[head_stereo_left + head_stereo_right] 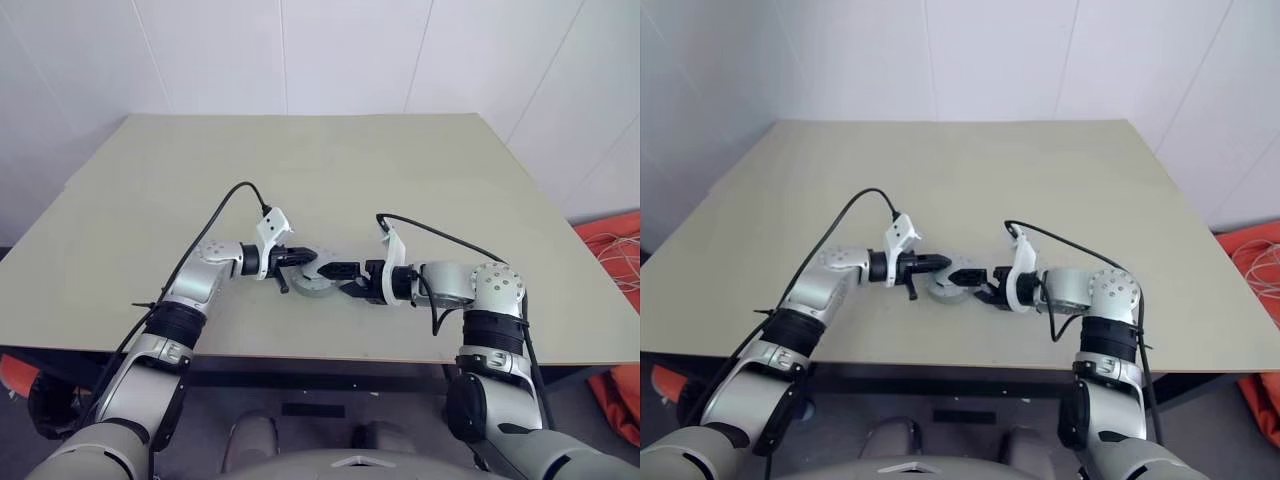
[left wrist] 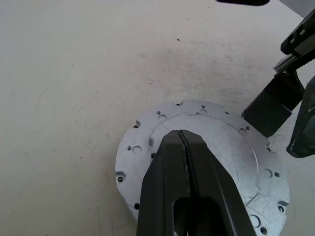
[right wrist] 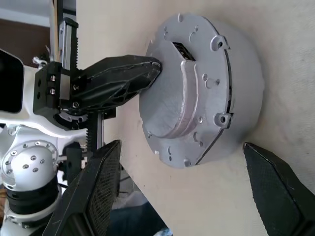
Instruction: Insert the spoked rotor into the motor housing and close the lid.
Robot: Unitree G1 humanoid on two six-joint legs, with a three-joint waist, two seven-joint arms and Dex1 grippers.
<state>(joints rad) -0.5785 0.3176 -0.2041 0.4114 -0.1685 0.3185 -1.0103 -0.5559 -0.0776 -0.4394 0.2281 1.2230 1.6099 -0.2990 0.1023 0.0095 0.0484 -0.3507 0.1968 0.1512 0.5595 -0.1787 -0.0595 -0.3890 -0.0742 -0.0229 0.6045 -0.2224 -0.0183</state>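
Motor housing [image 3: 197,88] capped by lid, insides hidden; left jaws closed, right open.

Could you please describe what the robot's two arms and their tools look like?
Both arms are silver-grey metal with black ribbed joint sections. Each wrist carries a white bracket, with a black cable looping back from it. The left tool and right tool each have two black fingers; the right fingers' inner faces are cross-hatched.

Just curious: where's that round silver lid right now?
The silver lid sits near the table's front edge, between the left gripper and right gripper.
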